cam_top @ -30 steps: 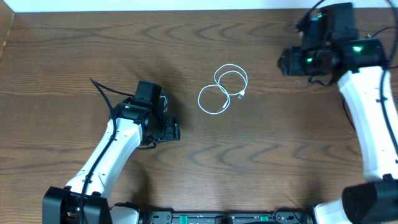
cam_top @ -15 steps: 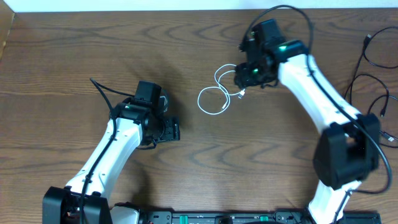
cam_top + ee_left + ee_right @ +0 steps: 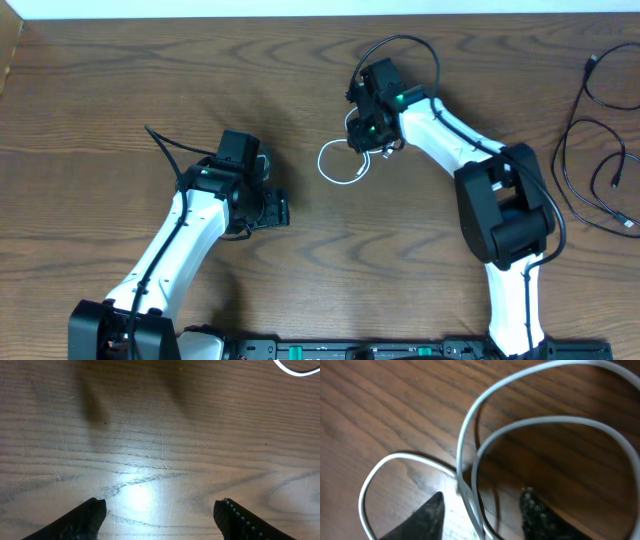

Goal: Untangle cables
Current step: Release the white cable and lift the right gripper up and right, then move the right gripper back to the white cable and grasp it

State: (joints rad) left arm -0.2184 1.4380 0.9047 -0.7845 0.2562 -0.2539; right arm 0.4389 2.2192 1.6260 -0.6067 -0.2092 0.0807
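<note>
A white cable (image 3: 322, 160) lies in two overlapping loops at the middle of the table. My right gripper (image 3: 362, 135) is low over its upper loop. In the right wrist view two strands of the white cable (image 3: 461, 440) run between the fingertips of the right gripper (image 3: 482, 515). The jaws stand apart, with a gap on both sides of the strands. Thin black cables (image 3: 563, 160) lie in loose loops at the far right edge. My left gripper (image 3: 283, 210) is open over bare wood, left of the white loops and clear of them. In its own view the left gripper (image 3: 162, 515) holds nothing.
The wooden table (image 3: 120, 90) fills the view. A curve of the white cable (image 3: 295, 369) shows at the top right corner of the left wrist view. The right arm's own thick black cable (image 3: 400, 45) arches above its wrist.
The right arm swung from the far right corner leftward to the white cable and came down over its upper loop, its jaws narrowing. The left arm stayed still.
</note>
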